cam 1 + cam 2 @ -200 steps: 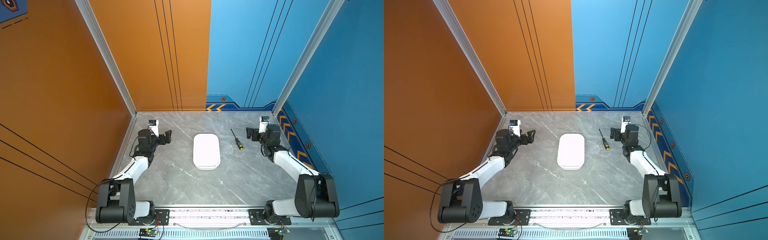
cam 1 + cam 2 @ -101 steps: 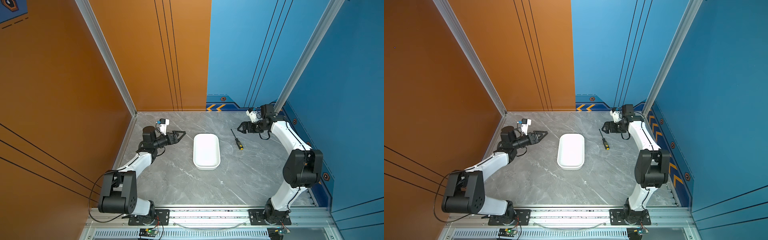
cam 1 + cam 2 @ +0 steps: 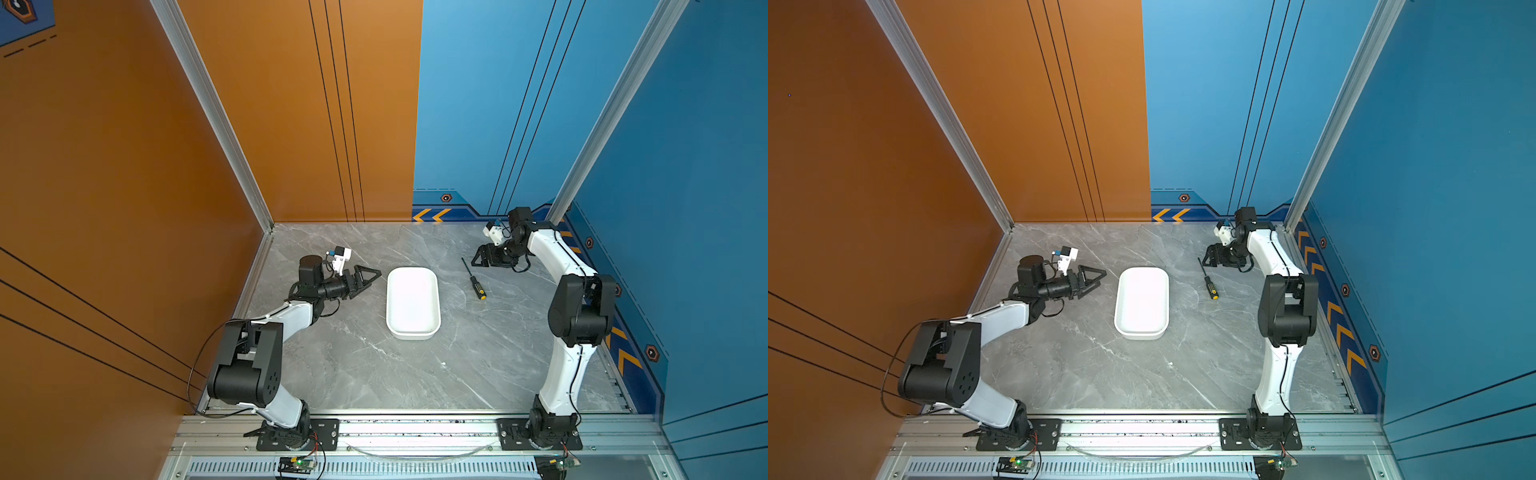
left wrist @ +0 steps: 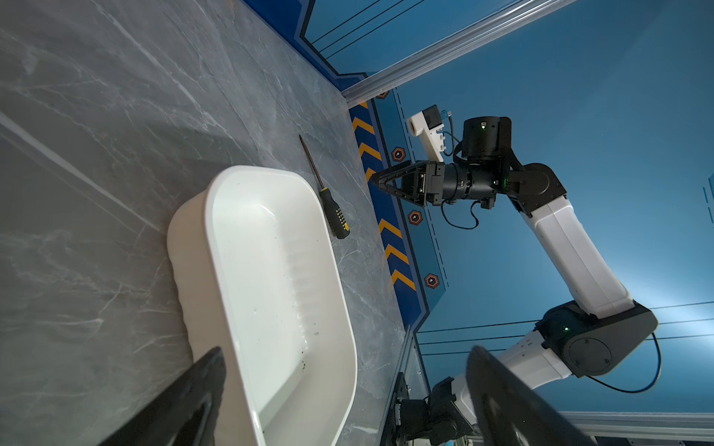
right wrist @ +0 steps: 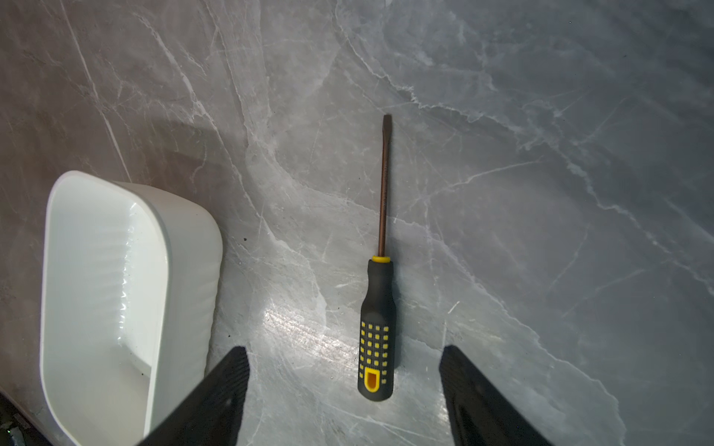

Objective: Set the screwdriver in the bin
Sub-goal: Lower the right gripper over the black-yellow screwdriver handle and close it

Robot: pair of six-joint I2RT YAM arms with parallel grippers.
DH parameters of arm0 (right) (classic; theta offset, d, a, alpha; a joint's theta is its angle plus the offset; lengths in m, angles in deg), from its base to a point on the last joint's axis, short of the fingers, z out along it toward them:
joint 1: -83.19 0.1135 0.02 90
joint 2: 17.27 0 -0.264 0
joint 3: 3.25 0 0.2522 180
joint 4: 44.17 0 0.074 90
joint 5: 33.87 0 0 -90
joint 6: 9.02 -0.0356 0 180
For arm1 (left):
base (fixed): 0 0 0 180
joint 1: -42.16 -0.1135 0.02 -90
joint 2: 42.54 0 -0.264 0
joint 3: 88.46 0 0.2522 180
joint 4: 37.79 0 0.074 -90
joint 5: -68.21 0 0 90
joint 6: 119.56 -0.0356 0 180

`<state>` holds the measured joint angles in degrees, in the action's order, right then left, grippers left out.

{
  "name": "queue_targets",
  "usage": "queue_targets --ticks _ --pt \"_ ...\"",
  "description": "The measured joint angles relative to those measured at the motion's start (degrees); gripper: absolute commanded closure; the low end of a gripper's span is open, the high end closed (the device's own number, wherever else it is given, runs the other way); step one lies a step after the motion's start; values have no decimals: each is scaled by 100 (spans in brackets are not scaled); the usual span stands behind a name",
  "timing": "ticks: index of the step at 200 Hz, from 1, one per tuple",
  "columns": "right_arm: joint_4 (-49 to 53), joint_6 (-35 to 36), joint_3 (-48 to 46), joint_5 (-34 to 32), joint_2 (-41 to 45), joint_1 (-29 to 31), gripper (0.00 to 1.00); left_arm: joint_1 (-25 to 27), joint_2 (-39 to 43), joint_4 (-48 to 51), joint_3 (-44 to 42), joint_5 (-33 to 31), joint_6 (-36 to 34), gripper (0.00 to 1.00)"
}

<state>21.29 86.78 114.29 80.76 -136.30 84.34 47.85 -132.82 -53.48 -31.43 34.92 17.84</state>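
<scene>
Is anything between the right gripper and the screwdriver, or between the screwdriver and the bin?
Nothing visible. The right gripper hangs open by the screwdriver, nothing between them; only bare table separates the screwdriver from the bin, which is empty.

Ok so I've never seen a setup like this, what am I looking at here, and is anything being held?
Two robot arms stand at a grey table, each ending in a two-finger gripper. Two pictures look down from above; two come from cameras on the wrists. On the table lie a white bin and, beside it without touching, a screwdriver. The left gripper points toward the bin; the right gripper hangs near the screwdriver. Both are open and hold nothing.
</scene>
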Motion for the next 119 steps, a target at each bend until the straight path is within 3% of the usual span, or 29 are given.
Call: queue_targets --ticks 40,119 --pt "520 92 564 -472 -575 280 31 0 -42 -20 0 33 55 2" --pt "1198 195 758 -1294 -708 455 32 0 -164 -59 0 59 70 2"
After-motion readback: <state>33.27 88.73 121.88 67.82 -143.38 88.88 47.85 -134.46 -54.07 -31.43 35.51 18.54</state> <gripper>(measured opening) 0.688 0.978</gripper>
